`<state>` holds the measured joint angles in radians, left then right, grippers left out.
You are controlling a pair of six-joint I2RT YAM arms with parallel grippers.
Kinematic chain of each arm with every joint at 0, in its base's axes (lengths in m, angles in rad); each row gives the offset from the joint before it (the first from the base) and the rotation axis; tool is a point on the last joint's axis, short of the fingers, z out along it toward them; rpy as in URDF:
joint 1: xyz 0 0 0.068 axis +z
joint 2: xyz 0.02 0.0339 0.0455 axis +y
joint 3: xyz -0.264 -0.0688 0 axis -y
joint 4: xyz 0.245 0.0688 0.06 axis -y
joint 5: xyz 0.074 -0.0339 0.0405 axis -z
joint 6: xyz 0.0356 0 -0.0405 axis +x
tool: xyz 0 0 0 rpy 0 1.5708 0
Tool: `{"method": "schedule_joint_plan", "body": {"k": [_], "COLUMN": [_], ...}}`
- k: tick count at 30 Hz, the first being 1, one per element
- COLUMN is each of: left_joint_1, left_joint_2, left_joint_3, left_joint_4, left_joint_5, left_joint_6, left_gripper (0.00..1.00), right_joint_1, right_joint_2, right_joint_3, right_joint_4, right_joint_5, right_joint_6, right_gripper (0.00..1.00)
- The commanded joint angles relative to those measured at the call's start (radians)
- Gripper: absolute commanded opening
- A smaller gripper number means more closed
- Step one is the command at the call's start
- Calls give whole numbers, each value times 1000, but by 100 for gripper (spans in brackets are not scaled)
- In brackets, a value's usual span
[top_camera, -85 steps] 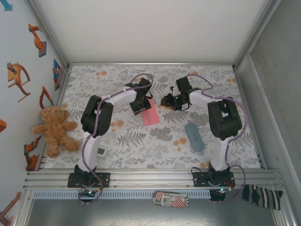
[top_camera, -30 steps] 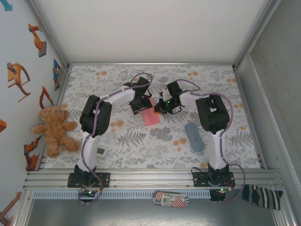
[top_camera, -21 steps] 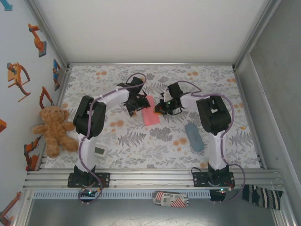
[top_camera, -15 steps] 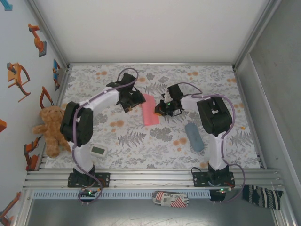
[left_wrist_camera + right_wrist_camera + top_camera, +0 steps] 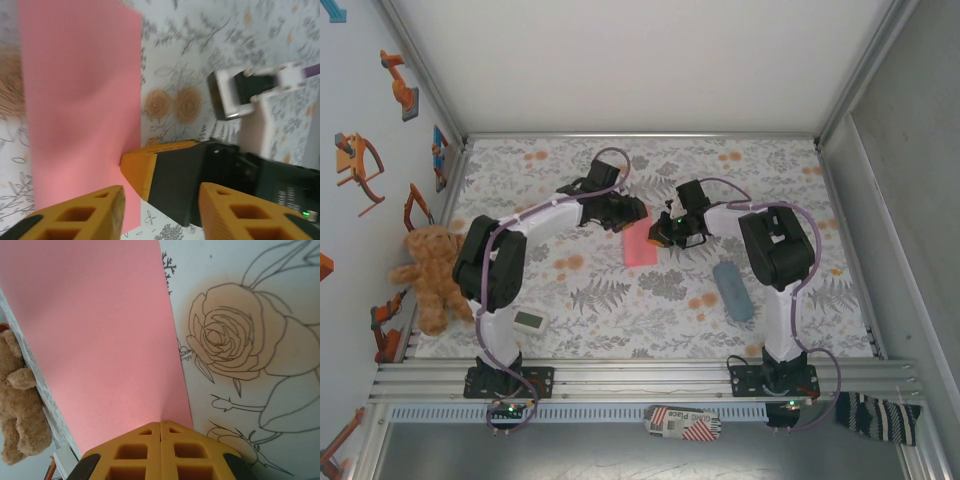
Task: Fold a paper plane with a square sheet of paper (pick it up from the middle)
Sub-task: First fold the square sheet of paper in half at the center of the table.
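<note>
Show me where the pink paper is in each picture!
Top external: the pink paper lies in the middle of the flowered cloth.
Left wrist: it covers the upper left.
Right wrist: it spreads from the top left to the centre.
Shared landmark: the right fingers, orange and shut, at the paper's edge.

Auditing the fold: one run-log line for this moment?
pink paper: flat on table | right gripper: shut, tip on its edge | left gripper: open, at its far end

A teddy bear by the left wall; grey-blue pouch on floral tablecloth
</note>
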<state>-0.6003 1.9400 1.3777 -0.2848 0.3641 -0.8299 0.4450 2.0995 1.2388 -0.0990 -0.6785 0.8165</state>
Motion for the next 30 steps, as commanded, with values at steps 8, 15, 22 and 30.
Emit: {"method": "schedule_joint_plan", "body": {"k": [8,15,22,30], "left_joint_1": [4,-2,-4,8], "left_joint_2": [130,175,199,228], "left_joint_3": [105,148,164,167], "left_joint_4": [-102,-189,-243,-287], "left_joint_5": [99,90,64,42], "left_joint_6": [12,2,23,79], "left_gripper": [34,32,29,27], "right_joint_1": [5,5,5,6], "right_joint_2": [79,86,90,106], "right_joint_3": [-32,-33,-36,-21], "right_joint_4": [-163,-167,-166,-237], "right_joint_5": [140,139,140,180], "right_joint_6": [18,18,16,-13], "right_gripper": [0,0,0,0]}}
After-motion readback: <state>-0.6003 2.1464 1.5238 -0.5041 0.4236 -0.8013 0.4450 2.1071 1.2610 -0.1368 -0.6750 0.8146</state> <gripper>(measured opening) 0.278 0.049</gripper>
